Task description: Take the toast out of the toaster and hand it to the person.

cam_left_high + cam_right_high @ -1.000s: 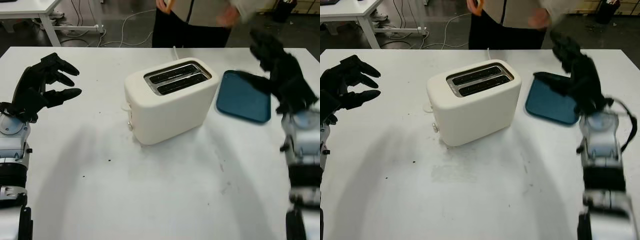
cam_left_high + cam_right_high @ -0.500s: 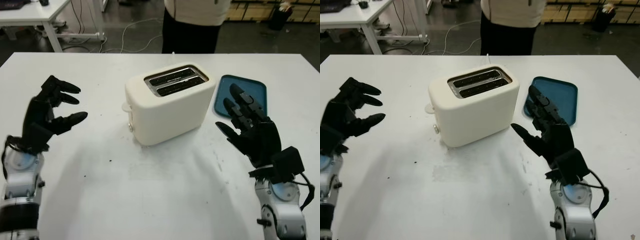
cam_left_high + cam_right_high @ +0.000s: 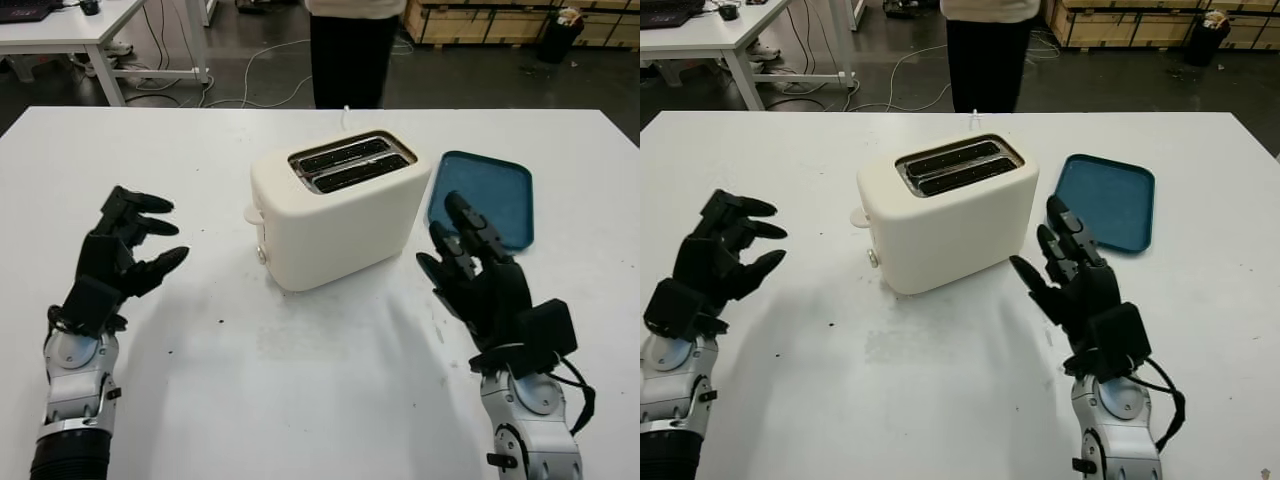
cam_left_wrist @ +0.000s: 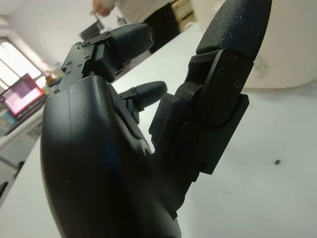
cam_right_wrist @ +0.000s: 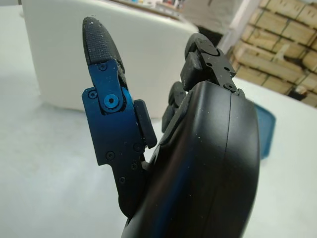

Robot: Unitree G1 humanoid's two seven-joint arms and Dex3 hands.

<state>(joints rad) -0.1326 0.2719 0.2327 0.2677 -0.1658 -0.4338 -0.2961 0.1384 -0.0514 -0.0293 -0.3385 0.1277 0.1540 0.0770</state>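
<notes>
**Toaster mid-table, both hands empty beside it**

The toaster (image 3: 338, 206) sits centrally, slots dark; toast cannot be made out. Left hand (image 3: 118, 258) hovers well left, right hand (image 3: 478, 280) near its right side, both open. Blue tray (image 3: 482, 196) lies beyond; person (image 3: 346, 45) stands at far edge.

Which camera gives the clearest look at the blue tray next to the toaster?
The right eye view: the flat blue plastic tray lies mostly unblocked beside the cream two-slot toaster. In the left eye view the right hand overlaps its near edge. The right wrist view catches just a blue sliver behind the hand's shell; the left wrist view adds nothing.
</notes>
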